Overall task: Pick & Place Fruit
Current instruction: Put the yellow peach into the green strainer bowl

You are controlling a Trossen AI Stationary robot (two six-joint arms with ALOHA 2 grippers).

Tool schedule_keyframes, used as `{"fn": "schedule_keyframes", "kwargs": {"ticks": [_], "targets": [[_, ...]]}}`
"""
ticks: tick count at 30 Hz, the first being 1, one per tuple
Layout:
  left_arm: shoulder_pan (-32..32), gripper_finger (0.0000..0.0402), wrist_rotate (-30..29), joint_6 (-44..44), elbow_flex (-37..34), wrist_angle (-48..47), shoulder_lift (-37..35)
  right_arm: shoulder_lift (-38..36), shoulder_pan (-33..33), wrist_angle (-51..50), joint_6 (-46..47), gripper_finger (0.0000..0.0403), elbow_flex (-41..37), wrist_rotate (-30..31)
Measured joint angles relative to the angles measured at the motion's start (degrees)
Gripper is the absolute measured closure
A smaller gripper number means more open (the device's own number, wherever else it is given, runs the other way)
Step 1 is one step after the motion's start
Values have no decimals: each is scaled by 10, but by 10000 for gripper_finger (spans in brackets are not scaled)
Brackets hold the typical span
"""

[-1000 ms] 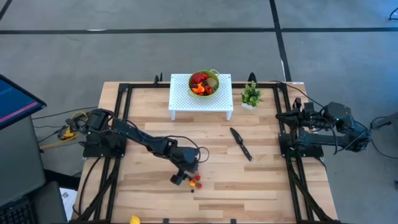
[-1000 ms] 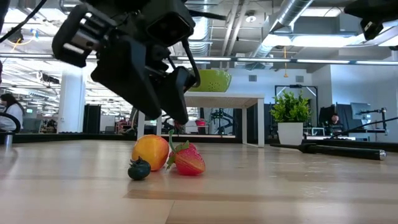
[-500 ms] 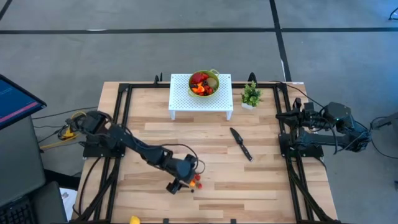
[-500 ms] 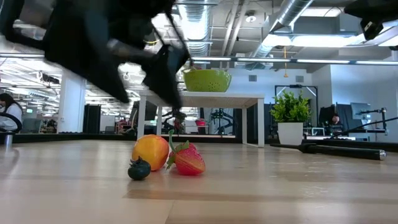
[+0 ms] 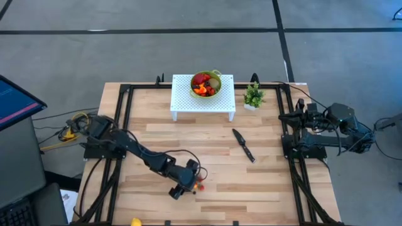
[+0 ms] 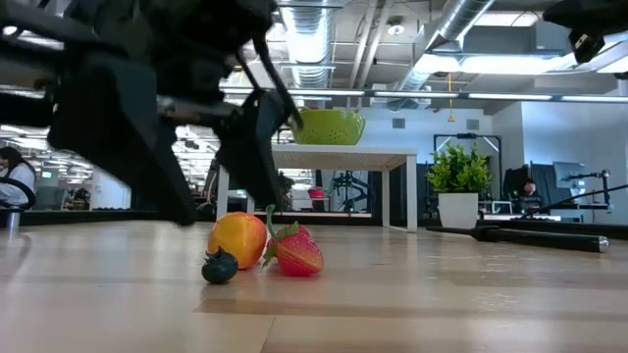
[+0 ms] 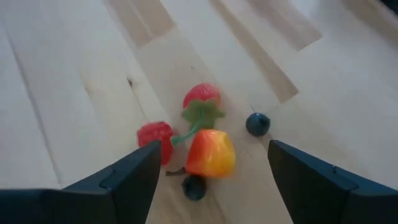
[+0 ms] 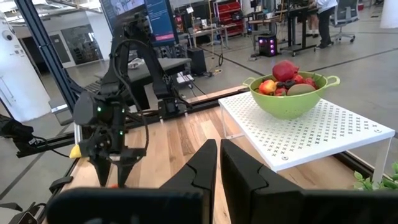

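Observation:
A small cluster of fruit lies on the table near its front edge: an orange-yellow fruit (image 7: pixel 211 152), a strawberry (image 7: pixel 202 96), a red berry (image 7: pixel 155 134) and two dark berries (image 7: pixel 257 124). My left gripper (image 7: pixel 212 149) hovers open over the cluster (image 5: pixel 200 184), slanting down, with a finger to either side and touching nothing. More fruit fills the green bowl (image 5: pixel 206 83) on the white stand. My right gripper (image 8: pixel 219 162) is shut and parked at the table's right edge.
The white perforated stand (image 5: pixel 202 97) with the bowl stands at the far middle, and a small potted plant (image 5: pixel 253 95) is to its right. A black knife (image 5: pixel 244 145) lies right of centre. A yellow object (image 5: pixel 135 221) sits at the near edge.
My left gripper has swung toward the table's near edge and sunk a little, and its fingers now stand wider apart over the cluster. The fruit on the table has stayed where it was.

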Motion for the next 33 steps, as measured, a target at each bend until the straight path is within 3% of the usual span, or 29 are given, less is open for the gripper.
{"fn": "schedule_keyframes", "kwargs": {"ticks": [6,15,33], "targets": [[-1,116,2,-16,0,16,39,0,0,0,0,386,0,0],[0,121,1,-12,0,22,40,0,0,0,0,386,0,0],[0,245,0,-12,0,35,41,0,0,0,0,386,0,0]]}}
